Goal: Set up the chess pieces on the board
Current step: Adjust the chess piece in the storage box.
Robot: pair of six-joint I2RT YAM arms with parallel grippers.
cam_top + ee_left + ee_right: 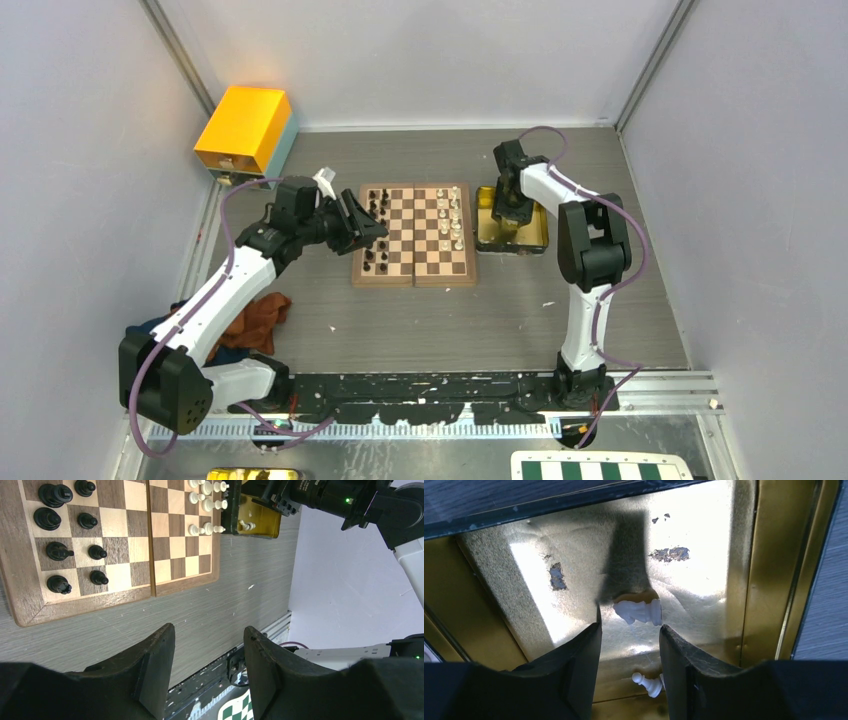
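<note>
- The right gripper [630, 630] hangs low inside the gold tray [769, 580], which sits just beside the right edge of the board [415, 270], toward the far right of the counter [450, 330]. Its jaws are spread wide and hold nothing.
- A white piece [639, 612] lies toppled on the tray floor just past the fingertips and in line with the gap. Its long axis runs crosswise, from one finger toward the other.
- Judgement: a short forward, downward reach would bracket it, but closing would then squeeze it end to end. A wrist turn looks like the surer grip.
- A second fallen piece, a pawn [648, 684], lies nearer the wrist, partly hidden by the right finger.
- The left gripper [209, 630] hovers off the board's left edge. It is part open and empty, and well apart from the tray, so the right arm is plainly nearer.
- The black pieces [60, 525] stand along the board's left side and the white pieces [206, 505] along its right side. I judge the set-up unfinished.
</note>
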